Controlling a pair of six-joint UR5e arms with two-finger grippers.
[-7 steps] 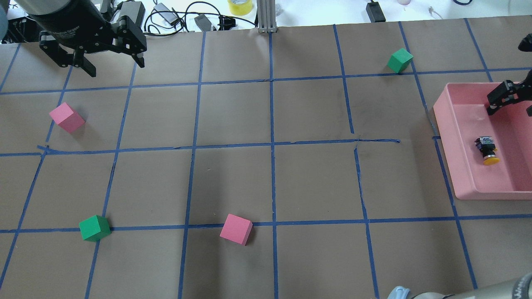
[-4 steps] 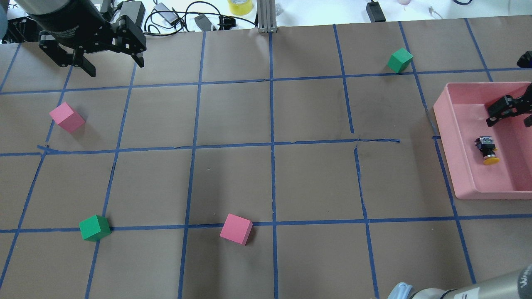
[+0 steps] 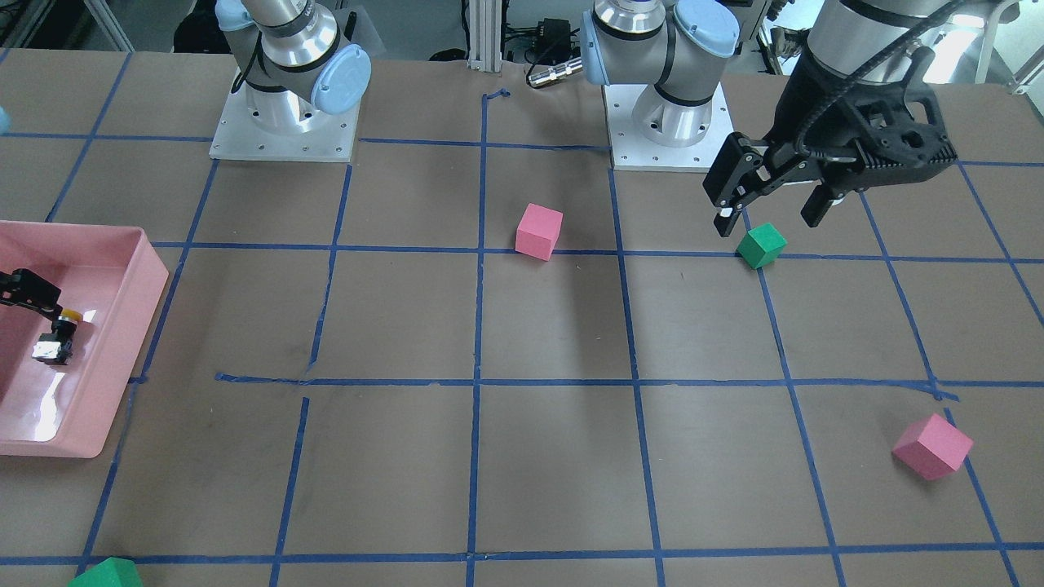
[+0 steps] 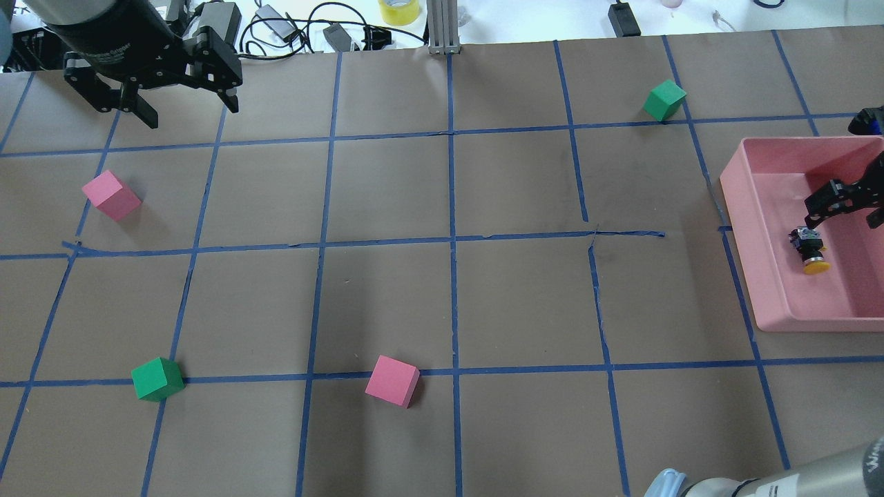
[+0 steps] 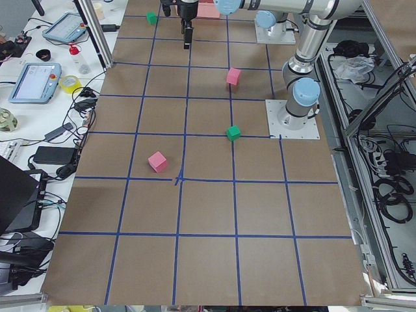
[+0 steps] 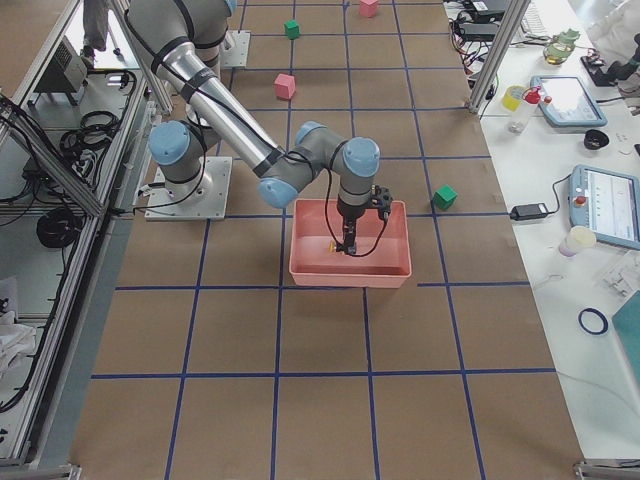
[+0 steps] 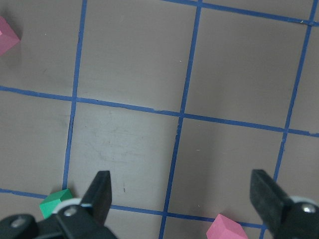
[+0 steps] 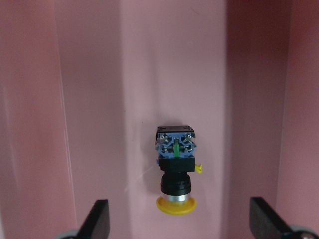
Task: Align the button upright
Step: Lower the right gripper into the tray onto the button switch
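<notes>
The button (image 4: 809,250) lies on its side on the floor of the pink tray (image 4: 746,207). Its yellow cap points toward the robot and its blue-and-black base block points away. It also shows in the front view (image 3: 55,338) and in the right wrist view (image 8: 175,169). My right gripper (image 4: 841,221) is open and hangs inside the tray just above the button. In the right wrist view (image 8: 180,220) its fingers straddle the cap end without touching it. My left gripper (image 4: 191,110) is open and empty, high over the far left of the table.
Two pink cubes (image 4: 110,195) (image 4: 392,379) and two green cubes (image 4: 157,378) (image 4: 664,100) are scattered on the brown table with its blue tape grid. The tray's walls enclose the button. Cables and tape rolls lie beyond the far edge.
My right gripper has moved toward the robot side and down inside the tray, closer over the button. The button, the cubes and my left gripper have not moved.
</notes>
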